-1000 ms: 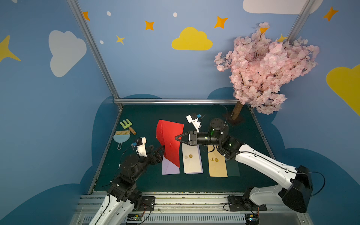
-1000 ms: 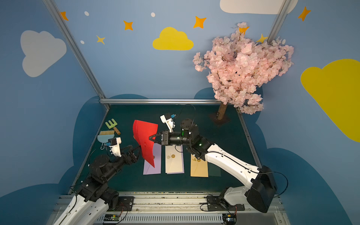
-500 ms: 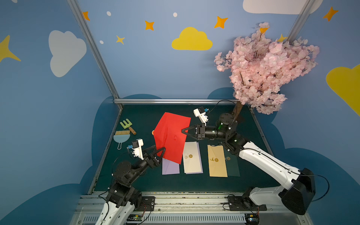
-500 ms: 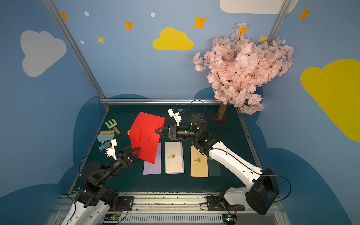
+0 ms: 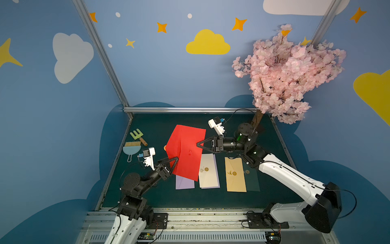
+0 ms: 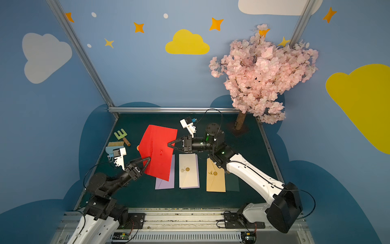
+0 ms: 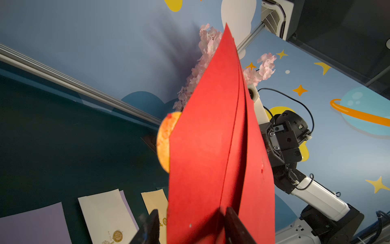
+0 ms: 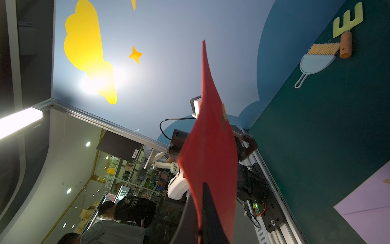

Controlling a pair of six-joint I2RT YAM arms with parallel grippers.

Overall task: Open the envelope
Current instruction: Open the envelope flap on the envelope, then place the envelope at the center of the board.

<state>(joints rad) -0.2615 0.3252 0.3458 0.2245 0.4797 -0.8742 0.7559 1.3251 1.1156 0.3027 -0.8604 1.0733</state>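
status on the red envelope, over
Right gripper shut on red paper envelope, held above green mat. Left gripper open, jaws astride opposite edge. Lilac paper envelope flat beneath.

The red envelope (image 5: 186, 152) is a plain bright red, with a round orange-yellow seal (image 7: 163, 139), mottled with red, at its edge. On the dark green tabletop (image 5: 211, 198) are five more:

- two lilac envelopes, one of them under the cream one
- a cream envelope (image 5: 209, 175) with a gold seal (image 5: 206, 169)
- a tan envelope (image 5: 235, 181) whose stamp (image 5: 234, 173) is gold too
- a dark green envelope (image 5: 252, 181), close to the tabletop's own shade

At the left of the frame sit a pale green rake (image 5: 136, 134) with a brown handle, a straw-coloured brush (image 5: 132, 144) and a light blue dustpan (image 5: 130, 151). The tree (image 5: 289, 69) at the upper right is pink. The walls (image 5: 168, 74) are blue, with yellow and white clouds and orange stars. The left gripper (image 5: 176, 158) and right gripper (image 5: 197, 145) are black.
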